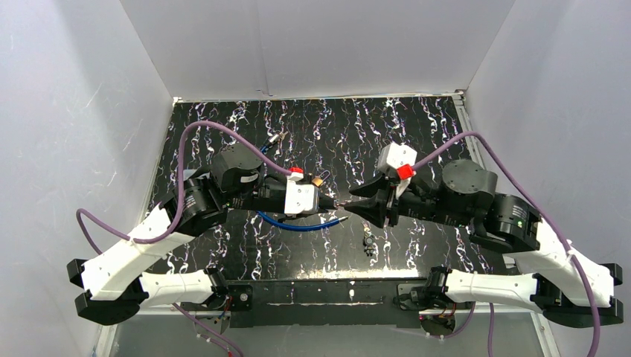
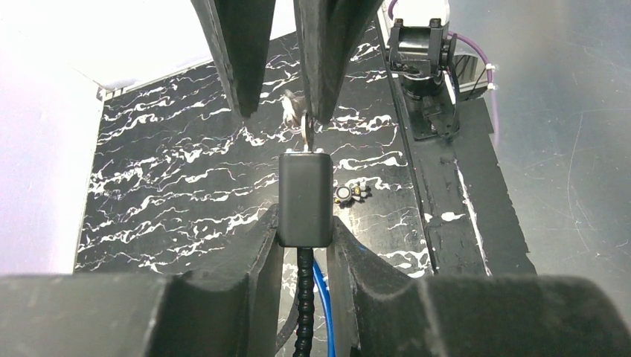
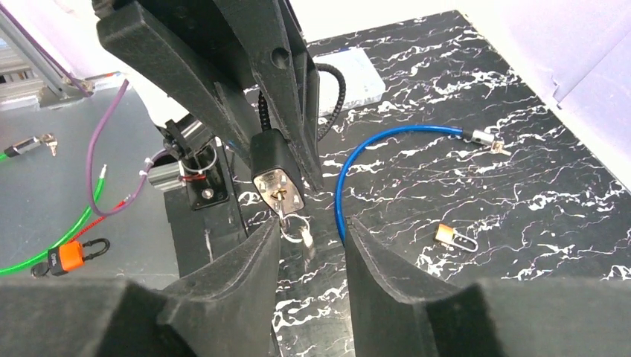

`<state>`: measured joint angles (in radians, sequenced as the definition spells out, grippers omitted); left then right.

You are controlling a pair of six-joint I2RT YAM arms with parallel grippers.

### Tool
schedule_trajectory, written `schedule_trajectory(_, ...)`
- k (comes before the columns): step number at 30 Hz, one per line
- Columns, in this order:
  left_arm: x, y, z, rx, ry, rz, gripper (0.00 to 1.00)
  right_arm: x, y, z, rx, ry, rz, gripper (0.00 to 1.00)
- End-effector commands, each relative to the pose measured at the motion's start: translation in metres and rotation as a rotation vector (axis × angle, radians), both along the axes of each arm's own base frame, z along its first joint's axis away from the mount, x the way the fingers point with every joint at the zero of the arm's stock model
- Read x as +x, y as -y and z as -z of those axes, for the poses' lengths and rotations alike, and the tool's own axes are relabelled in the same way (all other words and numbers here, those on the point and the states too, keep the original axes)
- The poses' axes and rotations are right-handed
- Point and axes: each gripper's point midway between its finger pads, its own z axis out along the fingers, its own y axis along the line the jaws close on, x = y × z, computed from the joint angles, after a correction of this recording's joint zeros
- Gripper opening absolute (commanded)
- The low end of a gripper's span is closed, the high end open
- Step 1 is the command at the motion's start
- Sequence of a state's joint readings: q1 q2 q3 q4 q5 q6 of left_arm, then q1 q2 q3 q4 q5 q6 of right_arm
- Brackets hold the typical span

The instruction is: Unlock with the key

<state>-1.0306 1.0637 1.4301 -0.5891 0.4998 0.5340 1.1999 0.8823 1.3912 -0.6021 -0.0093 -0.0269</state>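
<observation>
My left gripper (image 2: 303, 223) is shut on the black lock body (image 2: 305, 197). The lock's black ribbed cable (image 2: 303, 297) runs back between the fingers. A silver key (image 3: 286, 212) sits in the lock's (image 3: 275, 175) metal face, and its ring (image 3: 298, 232) dangles below. My right gripper (image 3: 309, 227) is open, one finger on each side of the key and ring, touching neither. In the top view both grippers meet nose to nose over the middle of the mat, the left gripper (image 1: 327, 202) facing the right gripper (image 1: 357, 199).
A blue cable (image 3: 387, 137) loops across the black marbled mat (image 1: 417, 134), with a metal end (image 3: 484, 139). A small brass padlock (image 3: 450, 236) lies on the mat. A small dark object (image 1: 368, 240) lies near the front. An orange padlock (image 3: 71, 255) on a green cable lies off the mat.
</observation>
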Motion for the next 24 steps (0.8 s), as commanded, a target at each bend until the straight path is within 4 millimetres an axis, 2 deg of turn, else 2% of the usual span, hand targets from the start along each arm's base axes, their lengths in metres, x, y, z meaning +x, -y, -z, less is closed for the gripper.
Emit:
schedule_trajectory(1,-0.01,0.0,-0.023,-0.06,0.027,0.051,0.0,0.0,0.011,-0.044,0.113,0.054,0.019,0.44)
schedule_trajectory(9,-0.009,0.001,-0.026,-0.065,0.032,0.048,0.0,-0.004,-0.008,-0.034,0.095,0.026,-0.037,0.42)
schedule_trajectory(14,-0.009,0.001,-0.027,-0.066,0.033,0.05,0.0,-0.005,-0.01,-0.028,0.081,0.019,-0.045,0.42)
schedule_trajectory(19,-0.009,0.001,-0.029,-0.069,0.037,0.051,0.0,-0.004,-0.012,-0.022,0.062,0.011,-0.044,0.37)
schedule_trajectory(24,-0.008,0.001,-0.029,-0.068,0.039,0.048,0.0,-0.006,-0.01,-0.015,0.048,-0.004,-0.046,0.39)
